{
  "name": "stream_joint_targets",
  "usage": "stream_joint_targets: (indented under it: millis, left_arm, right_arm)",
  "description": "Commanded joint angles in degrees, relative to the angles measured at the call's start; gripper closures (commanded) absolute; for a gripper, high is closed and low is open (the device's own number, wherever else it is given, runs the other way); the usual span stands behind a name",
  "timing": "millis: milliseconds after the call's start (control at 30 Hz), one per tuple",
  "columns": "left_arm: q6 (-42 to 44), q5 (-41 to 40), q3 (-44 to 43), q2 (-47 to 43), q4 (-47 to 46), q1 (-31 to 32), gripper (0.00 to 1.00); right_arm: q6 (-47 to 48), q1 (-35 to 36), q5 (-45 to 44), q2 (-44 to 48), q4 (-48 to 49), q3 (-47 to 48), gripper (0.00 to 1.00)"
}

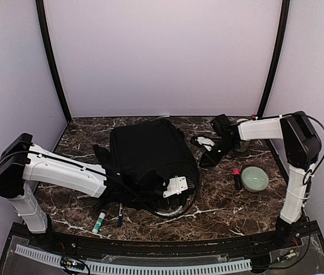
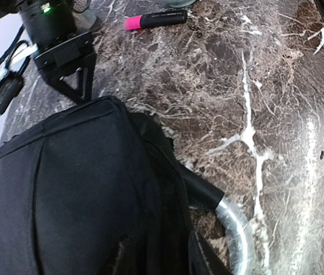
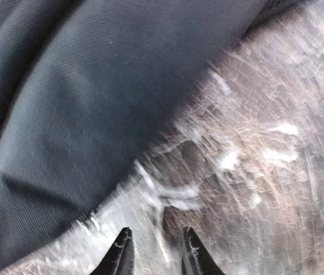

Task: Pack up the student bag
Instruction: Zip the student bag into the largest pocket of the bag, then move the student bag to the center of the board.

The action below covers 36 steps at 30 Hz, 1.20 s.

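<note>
Your right gripper [image 3: 155, 252], narrowly open and empty, at the right edge of the student bag [image 1: 150, 152]: approach the fabric low and slowly; your left gripper [image 1: 170, 188] shows no readable hold.

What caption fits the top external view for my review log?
Student bag lies flat on marble table; left arm reaches over its near edge, right gripper beside it.

Pale lilac walls [image 1: 162, 51] enclose a dark, white-veined marble tabletop [image 1: 219, 200].
</note>
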<state>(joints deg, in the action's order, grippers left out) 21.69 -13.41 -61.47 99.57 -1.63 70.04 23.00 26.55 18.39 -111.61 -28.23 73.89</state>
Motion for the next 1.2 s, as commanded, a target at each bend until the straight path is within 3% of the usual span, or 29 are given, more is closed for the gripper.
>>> stream_joint_targets:
  millis: [0, 233, 400, 567, 800, 900, 1167]
  left_arm:
    - [-3.9, -4.7, -1.0, -8.5, 4.1, 0.4, 0.6]
    - [-16.0, -21.7, 1.2, -17.5, 14.2, -0.8, 0.38]
    - [-32.9, -23.2, 0.8, -22.4, 29.0, -9.6, 0.38]
    - [-44.4, -15.3, 6.7, -30.3, 31.8, -19.1, 0.32]
    - [-53.6, 4.0, 15.9, -36.1, 25.0, -32.5, 0.3]
    - [-55.0, 10.6, 19.1, -35.6, 19.9, -34.4, 0.33]
    - [-56.6, 17.2, 22.9, -29.4, 9.9, -36.0, 0.34]
  right_arm:
    - [0.0, -0.7, -1.9, 7.6, -0.2, -2.6, 0.68]
    - [-1.4, -0.2, 4.0, 18.3, -2.1, -5.1, 0.62]
    - [-1.7, 3.7, 8.4, 19.9, -2.6, -4.4, 0.61]
    - [0.7, 10.1, 6.4, 19.7, -2.6, -2.4, 0.6]
    - [2.3, 18.8, 2.7, 14.2, -3.2, 3.3, 0.6]
    - [2.8, 21.4, 0.3, 11.0, -4.4, 6.0, 0.61]
    - [0.4, 23.3, -6.7, 4.6, -2.7, 7.3, 0.62]
